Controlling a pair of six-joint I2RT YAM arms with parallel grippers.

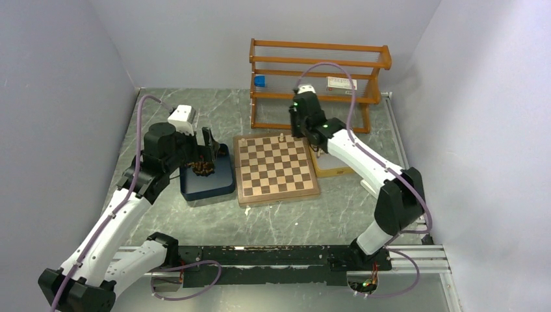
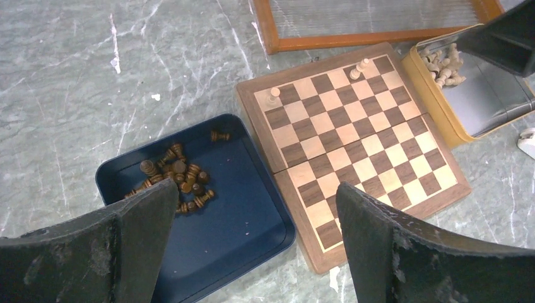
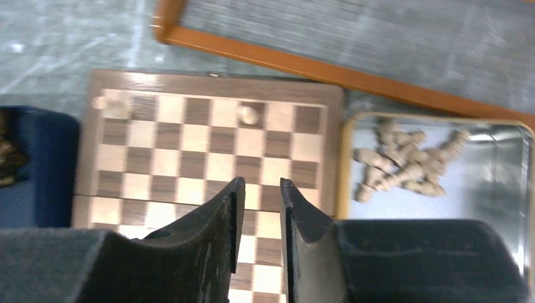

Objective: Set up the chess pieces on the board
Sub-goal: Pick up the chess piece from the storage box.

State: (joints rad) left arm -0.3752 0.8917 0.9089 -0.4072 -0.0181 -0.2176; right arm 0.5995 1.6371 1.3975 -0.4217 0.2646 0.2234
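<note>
The left hand (image 2: 255, 196) is wide open and holds nothing. Just ahead of it and below, the dark chess pieces (image 2: 176, 180) lie heaped in a blue tray (image 2: 246, 233). The right hand (image 3: 261, 186) shows only a narrow empty gap and hangs over the board (image 3: 208, 164). A few pale pieces (image 3: 249, 114) stand ahead on the far row. Other pale ones (image 3: 404, 165) lie in the tan tray (image 3: 344, 158), ahead to its right.

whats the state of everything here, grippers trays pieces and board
left gripper, wide open, empty, over the blue tray
right gripper, slim gap left, empty, over the board
board, unfolded flat, mostly bare
placed pale pieces, two, upright on the far row
dark pieces, heaped in the blue tray, none on the board
tan tray, holds the spare pale pieces, lying in a pile
</note>
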